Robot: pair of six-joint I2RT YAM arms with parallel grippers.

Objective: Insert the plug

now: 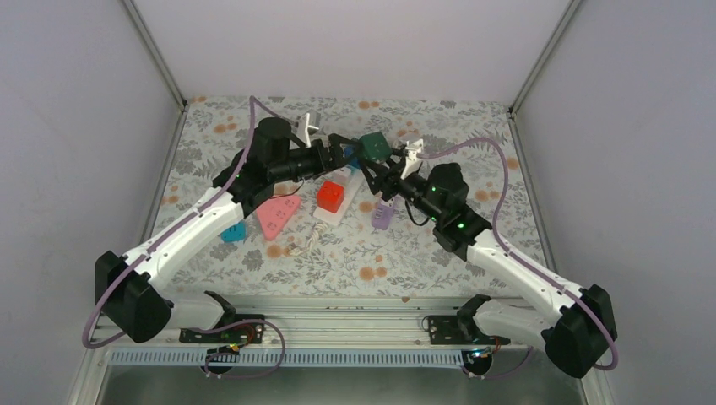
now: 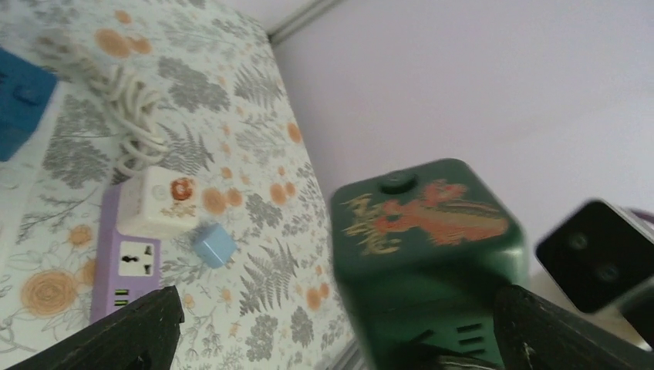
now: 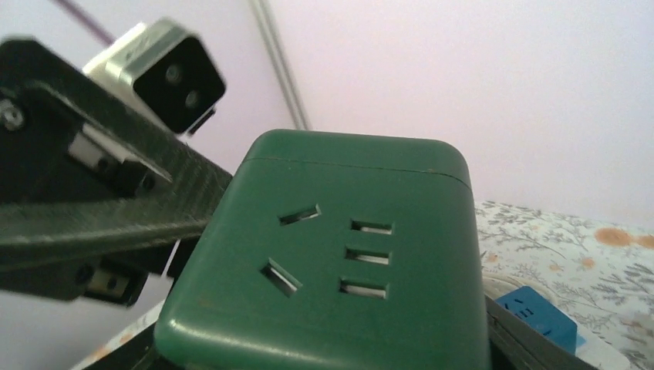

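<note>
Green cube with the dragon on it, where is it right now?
The dark green plastic cube is held in the right claw at the far middle of the top view, right beside the open left claw.

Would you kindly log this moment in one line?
green socket cube: aloft; right claw: gripping it; left claw: open around it

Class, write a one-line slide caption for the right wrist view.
Green socket cube fills the frame, slotted face to the lens, left arm's camera behind.

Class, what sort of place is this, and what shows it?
Probably a robotics test cell: plain white walls enclose a floral table, two arms are bolted at its edge, with power strips and a green socket cube.
</note>
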